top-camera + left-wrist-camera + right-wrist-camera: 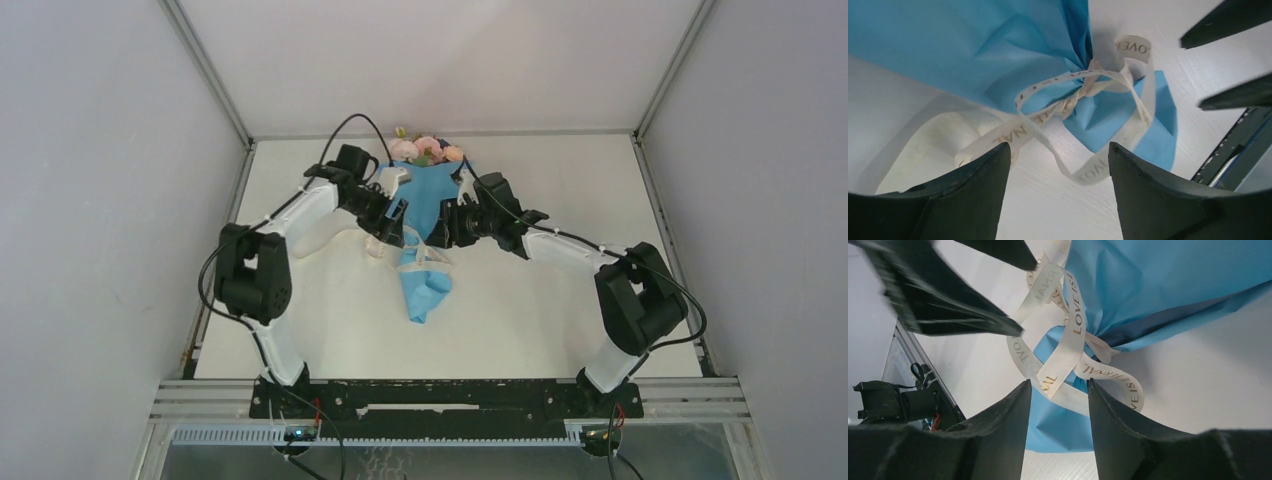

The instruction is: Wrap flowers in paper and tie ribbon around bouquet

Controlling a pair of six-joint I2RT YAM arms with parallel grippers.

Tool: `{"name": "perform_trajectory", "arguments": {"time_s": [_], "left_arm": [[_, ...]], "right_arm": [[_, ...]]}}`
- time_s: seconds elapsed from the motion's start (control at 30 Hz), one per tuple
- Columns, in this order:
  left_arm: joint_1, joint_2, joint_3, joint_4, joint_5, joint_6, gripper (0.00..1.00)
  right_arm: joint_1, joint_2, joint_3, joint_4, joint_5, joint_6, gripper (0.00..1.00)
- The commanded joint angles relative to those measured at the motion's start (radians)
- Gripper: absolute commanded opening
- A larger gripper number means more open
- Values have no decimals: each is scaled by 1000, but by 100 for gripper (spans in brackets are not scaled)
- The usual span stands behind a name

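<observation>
R gripper (1058, 385) nr ribbon (1075, 325) ("LOVE IS")

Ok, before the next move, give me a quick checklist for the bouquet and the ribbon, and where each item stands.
1. Paper gathered tight at the neck: ok.
2. Ribbon wound around that neck with a twist: ok.
3. Knot firm enough to hold: cannot tell.
4. Left pincer open, gripping nothing: ok.
5. Right pincer clear of the ribbon: cannot tell; it is open, but a ribbon tail ends right at its gap.
6. Flowers showing at the wide end: ok.
</observation>
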Motion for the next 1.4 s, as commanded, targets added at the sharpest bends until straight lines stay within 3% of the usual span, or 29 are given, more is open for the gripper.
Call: {"name": "perform_trajectory", "arguments": {"time_s": [0.0,0.13,0.2,0.27,0.3,0.43,0.63,0.73,0.87,1.03,1.37], "left_arm": [[-21,74,31,47,-61,-45,69],[-25,91,50,36,-69,-25,43],[-30,90,52,25,-74,-9,27],[-32,87,67,-5,-68,7,4],[-32,84,81,-24,-65,10,0],[-29,18,207,-133,-20,12,0],[-46,-144,543,-220,92,-18,0],[-59,-201,671,-220,123,-24,0],[-67,-213,816,-244,173,-74,0],[-79,-219,835,-235,199,-99,0],[-80,-213,781,-167,207,-167,0]], "right_arm": [[6,-52,0,33,37,-15,54],[3,-70,-26,38,42,-18,54],[4,-77,-28,33,41,-23,53],[2,-85,-27,35,25,-33,52],[2,-95,-28,36,9,-42,52],[6,-177,-49,69,-70,-131,52],[-8,-290,-117,225,-237,-283,54],[-29,-262,-117,310,-284,-294,56],[-6,-150,-132,489,-228,-311,57],[71,-5,-132,687,-160,-377,60],[134,189,-106,894,-54,-376,59]]}}
